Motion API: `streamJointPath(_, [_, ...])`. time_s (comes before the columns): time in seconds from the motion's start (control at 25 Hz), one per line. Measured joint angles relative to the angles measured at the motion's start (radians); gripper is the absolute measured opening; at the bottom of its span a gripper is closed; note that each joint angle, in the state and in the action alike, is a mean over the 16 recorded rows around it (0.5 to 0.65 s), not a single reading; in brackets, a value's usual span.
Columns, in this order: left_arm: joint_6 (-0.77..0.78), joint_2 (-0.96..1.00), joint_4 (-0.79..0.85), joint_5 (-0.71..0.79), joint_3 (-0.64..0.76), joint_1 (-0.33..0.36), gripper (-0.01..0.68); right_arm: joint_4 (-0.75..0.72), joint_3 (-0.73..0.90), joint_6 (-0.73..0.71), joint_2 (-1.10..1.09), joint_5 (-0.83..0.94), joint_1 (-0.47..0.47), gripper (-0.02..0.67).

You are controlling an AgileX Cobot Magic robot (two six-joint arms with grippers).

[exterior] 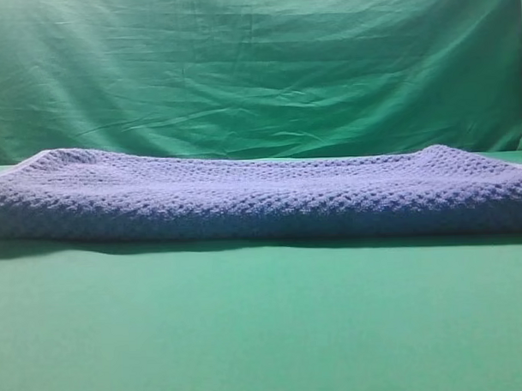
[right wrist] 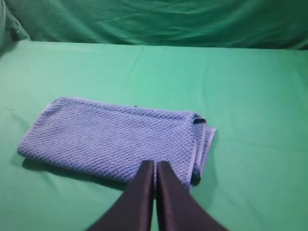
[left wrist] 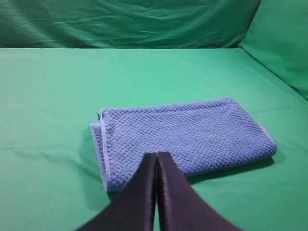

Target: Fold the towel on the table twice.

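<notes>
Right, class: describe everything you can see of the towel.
The towel is blue-grey with a bumpy waffle weave and a thin pale hem. It lies folded in layers, a flat rectangle on the green table; stacked edges show at one short end. Nothing but the table touches it; both shut grippers hang above its near edge.
</notes>
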Motion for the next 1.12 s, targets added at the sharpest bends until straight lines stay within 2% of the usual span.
streamJointPath(0.28, [0.000, -0.159, 0.040, 0.035, 0.080, 0.000, 0.000, 0.000, 0.118, -0.039, -0.190, -0.068, 0.000, 0.000])
streamJointPath(0.48, [0.000, -0.207, 0.059, 0.001, 0.155, 0.000, 0.000, 0.001, 0.217, -0.067, -0.283, -0.132, 0.000, 0.000])
streamJointPath(1.12, [0.002, -0.222, 0.173, -0.340, 0.470, 0.000, 0.000, 0.015, 0.598, -0.139, -0.349, -0.531, 0.000, 0.000])
